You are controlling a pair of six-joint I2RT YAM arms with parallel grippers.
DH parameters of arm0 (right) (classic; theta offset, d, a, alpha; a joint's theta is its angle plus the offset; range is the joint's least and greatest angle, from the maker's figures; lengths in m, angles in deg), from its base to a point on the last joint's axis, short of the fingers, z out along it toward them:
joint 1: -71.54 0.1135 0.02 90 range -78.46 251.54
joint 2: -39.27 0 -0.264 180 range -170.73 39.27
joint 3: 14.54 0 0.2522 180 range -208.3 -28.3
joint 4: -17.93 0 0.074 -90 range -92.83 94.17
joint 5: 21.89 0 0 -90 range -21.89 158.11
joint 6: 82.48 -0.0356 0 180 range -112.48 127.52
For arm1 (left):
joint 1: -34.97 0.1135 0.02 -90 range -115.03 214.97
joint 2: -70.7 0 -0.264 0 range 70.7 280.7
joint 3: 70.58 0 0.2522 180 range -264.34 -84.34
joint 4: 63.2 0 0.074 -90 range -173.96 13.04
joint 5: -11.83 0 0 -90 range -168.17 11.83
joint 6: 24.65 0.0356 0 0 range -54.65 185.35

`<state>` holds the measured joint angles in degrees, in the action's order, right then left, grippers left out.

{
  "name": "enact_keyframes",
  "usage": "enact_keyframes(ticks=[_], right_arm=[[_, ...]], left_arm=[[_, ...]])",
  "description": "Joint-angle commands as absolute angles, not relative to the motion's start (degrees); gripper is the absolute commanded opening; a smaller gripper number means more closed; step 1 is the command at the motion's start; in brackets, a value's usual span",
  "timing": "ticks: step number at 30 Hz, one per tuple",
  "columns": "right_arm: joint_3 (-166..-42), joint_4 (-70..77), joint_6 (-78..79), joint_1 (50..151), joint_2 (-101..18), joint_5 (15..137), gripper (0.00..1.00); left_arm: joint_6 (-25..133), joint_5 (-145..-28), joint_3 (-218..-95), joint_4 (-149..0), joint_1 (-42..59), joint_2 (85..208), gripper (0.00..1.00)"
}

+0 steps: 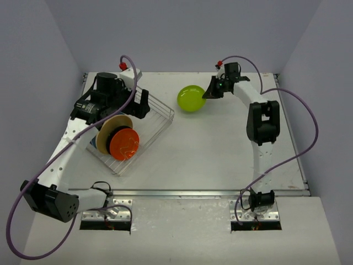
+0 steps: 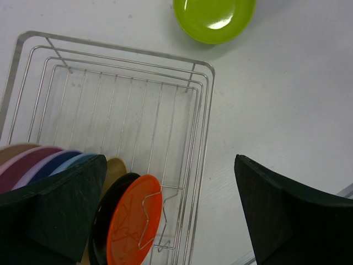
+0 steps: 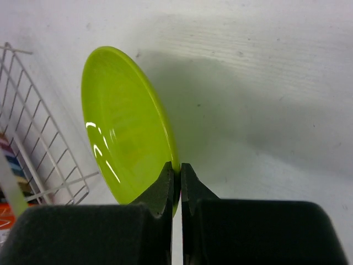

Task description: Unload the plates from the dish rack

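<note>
One green plate (image 1: 191, 98) outside the rack (image 1: 160, 110), tilted over the table (image 1: 220, 149), rim clamped in right gripper (image 3: 177, 168), one orange plate (image 1: 123, 143), one black plate (image 2: 110, 210), one tan plate (image 2: 115, 168) upright in rack, several more behind, count unclear, left gripper (image 2: 169, 160) spread wide above rack, empty.

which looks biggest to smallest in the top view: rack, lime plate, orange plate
1. rack
2. orange plate and lime plate: they look about the same size, so I won't rank them.

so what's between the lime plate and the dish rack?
Nothing: only bare table separates the lime green plate from the dish rack corner, clearest in the left wrist view.
</note>
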<state>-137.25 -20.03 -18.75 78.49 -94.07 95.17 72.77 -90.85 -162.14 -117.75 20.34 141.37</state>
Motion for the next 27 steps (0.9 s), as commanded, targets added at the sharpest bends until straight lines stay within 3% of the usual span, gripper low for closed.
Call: enact_keyframes(ticks=[1,7,8,13,17,20,22,27], right_arm=[[-144.69,-17.34,-21.62,78.92,-99.96,95.32,0.0],[-146.83,-15.75,-23.38,78.92,-104.94,95.59,0.01],[-146.87,-15.54,-23.26,79.02,-105.25,95.51,0.05],[-145.92,-15.72,-22.5,79.18,-105.03,93.61,0.31],[-145.13,-16.64,-21.42,79.25,-103.07,91.03,0.67],[-144.85,-17.01,-20.96,79.02,-100.65,90.47,0.73],[-144.3,-17.79,-20.3,79.01,-97.93,90.12,0.78],[-143.12,-21.06,-16.75,79.01,-88.95,89.22,0.84]], left_arm=[[74.53,-86.31,-160.75,-115.99,20.9,138.0,0.98],[76.14,-85.85,-157.64,-115.91,20.83,136.97,0.99],[76.26,-85.72,-157.35,-115.85,20.87,136.92,0.99],[76.42,-85.41,-156.22,-115.4,20.82,136.9,0.99],[76.62,-84.94,-156.08,-115.92,20.9,136.86,0.99],[77.04,-85.15,-156.32,-116.87,20.9,136.64,0.98],[78.03,-85.42,-156.94,-118.68,20.9,136.78,0.93],[80.41,-85.69,-156.96,-123.65,20.98,137.84,0.64]])
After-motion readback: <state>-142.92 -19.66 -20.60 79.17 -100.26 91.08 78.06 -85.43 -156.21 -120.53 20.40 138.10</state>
